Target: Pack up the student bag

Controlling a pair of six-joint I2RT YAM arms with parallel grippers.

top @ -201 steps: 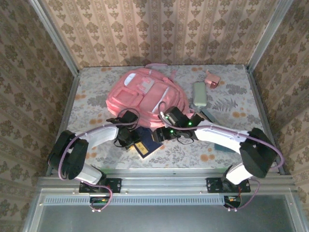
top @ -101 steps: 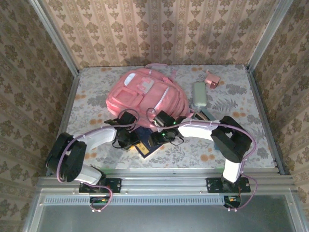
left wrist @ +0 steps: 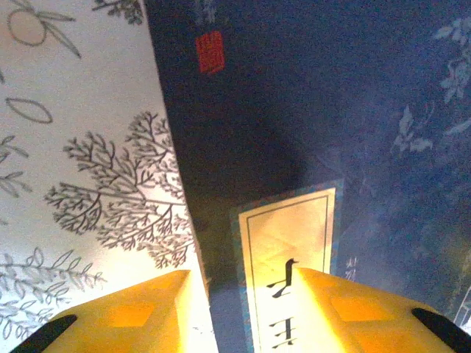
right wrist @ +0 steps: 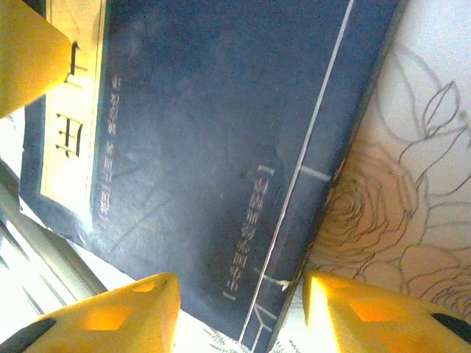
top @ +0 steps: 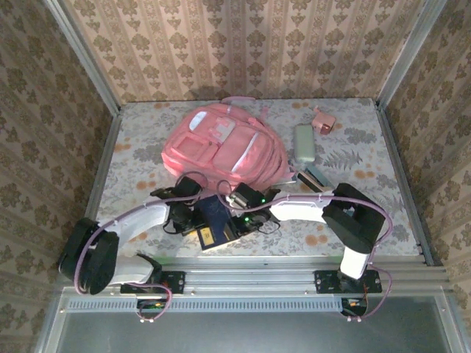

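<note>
The student bag (top: pixel 221 147) lies flat on the flowered table (top: pixel 140 162), toward 12 o'clock from my bases, with its front pockets facing up. At 6 o'clock from it, close to its lower edge, sits a dark blue book (top: pixel 215 215) with a pale yellow title label. Both my claws are at that book.

My left claw (top: pixel 195 219) comes in from 9 o'clock. In its wrist view (left wrist: pixel 246 312) the yellow fingers stand partly apart. One is over the tablecloth and the other is over the book (left wrist: pixel 294 110), so the cover's edge and the label run between them. The claw is released and grasps nothing. I cannot tell whether a pad brushes the cover.

My right claw (top: pixel 235 217) comes in from 3 o'clock. In its wrist view (right wrist: pixel 239 316) the fingers are also spread, about halfway, with the book's (right wrist: pixel 206 147) long edge between them. Nothing is pinched.

Further out, a grey-green pouch (top: pixel 305 142) lies at 3 o'clock from the bag. A small pink box (top: pixel 322 120) sits at 2 o'clock, near the far edge.
</note>
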